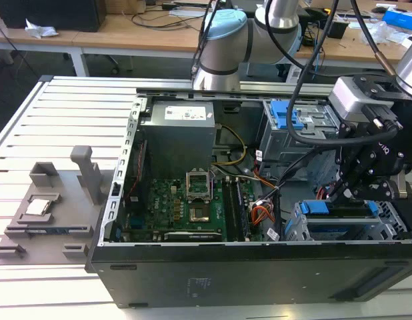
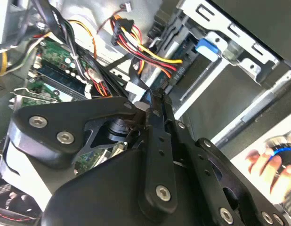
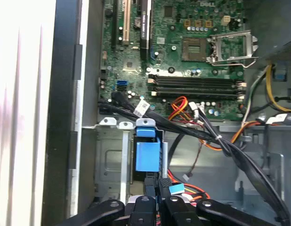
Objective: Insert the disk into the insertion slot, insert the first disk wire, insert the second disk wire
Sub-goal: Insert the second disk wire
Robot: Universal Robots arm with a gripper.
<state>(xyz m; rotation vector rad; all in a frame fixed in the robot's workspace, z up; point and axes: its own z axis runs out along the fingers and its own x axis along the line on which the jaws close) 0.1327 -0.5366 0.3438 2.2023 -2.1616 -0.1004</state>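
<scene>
The disk (image 1: 326, 209) in its blue carrier lies inside the insertion slot (image 1: 294, 230), a silver perforated cage at the case's front corner on the exterior view's right. My gripper (image 1: 343, 195) hangs just above the disk's back end. In both wrist views its black fingers (image 2: 152, 96) (image 3: 157, 186) are pressed together. They sit right beside the black connector (image 2: 176, 75) of an orange-red-yellow wire bundle (image 2: 145, 49). Whether they pinch anything is hidden. A blue plastic tab (image 3: 148, 150) sits just ahead of the fingertips. I cannot make out the thin red first disk wire.
The open computer case holds a green motherboard (image 1: 186, 207), a grey power supply (image 1: 176, 133) and a second cage with a blue latch (image 1: 286, 115). Black cables (image 3: 221, 141) cross close to the gripper. A grey fixture (image 1: 46, 207) lies on the slatted table. A hand (image 2: 265, 162) shows outside the case.
</scene>
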